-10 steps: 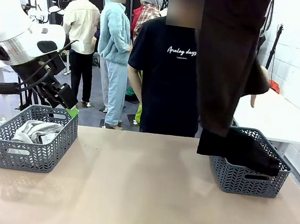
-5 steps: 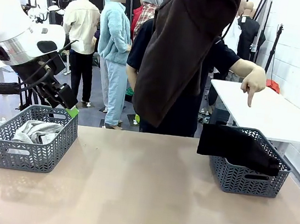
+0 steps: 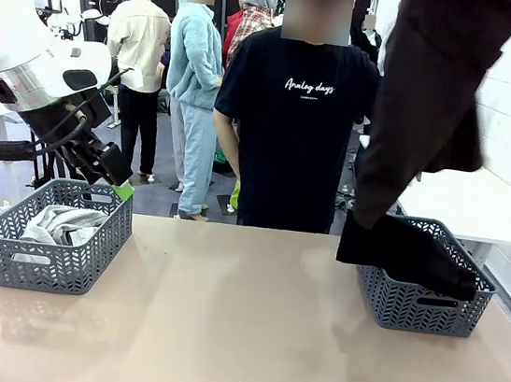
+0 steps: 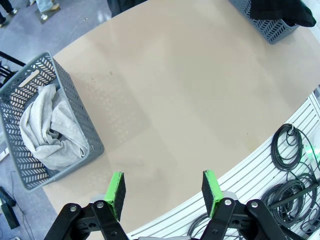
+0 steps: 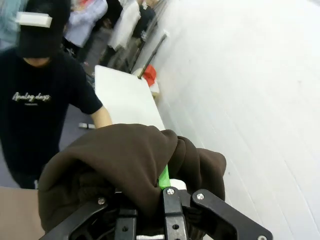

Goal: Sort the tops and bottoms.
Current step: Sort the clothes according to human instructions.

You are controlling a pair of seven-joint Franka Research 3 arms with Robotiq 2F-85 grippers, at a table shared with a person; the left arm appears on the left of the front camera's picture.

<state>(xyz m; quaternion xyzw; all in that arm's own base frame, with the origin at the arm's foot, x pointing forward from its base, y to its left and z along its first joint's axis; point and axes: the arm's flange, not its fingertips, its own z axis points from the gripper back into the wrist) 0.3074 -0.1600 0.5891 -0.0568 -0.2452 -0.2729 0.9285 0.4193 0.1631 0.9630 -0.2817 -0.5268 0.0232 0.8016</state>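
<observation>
In the left wrist view, the left gripper [image 4: 164, 191] hung over the near edge of the table [image 4: 185, 90] with its jaws apart and nothing between the green pads [image 4: 117, 192]. On the table's left side, the left basket [image 3: 54, 233] held a pale grey garment [image 3: 60, 219], crumpled and soft. At the right, the right basket [image 3: 423, 289] held a black garment [image 3: 406, 250] that draped over its left rim. Above that basket hung the brown garment [image 3: 429, 91], dark, thick and limp, falling in a long fold until its lower end reached the black one. In the right wrist view the right gripper [image 5: 145, 197] was clamped on the brown cloth, which bunched up over the fingers. Beyond the table's far edge stood a person [image 3: 292, 130] in a black T-shirt.
</observation>
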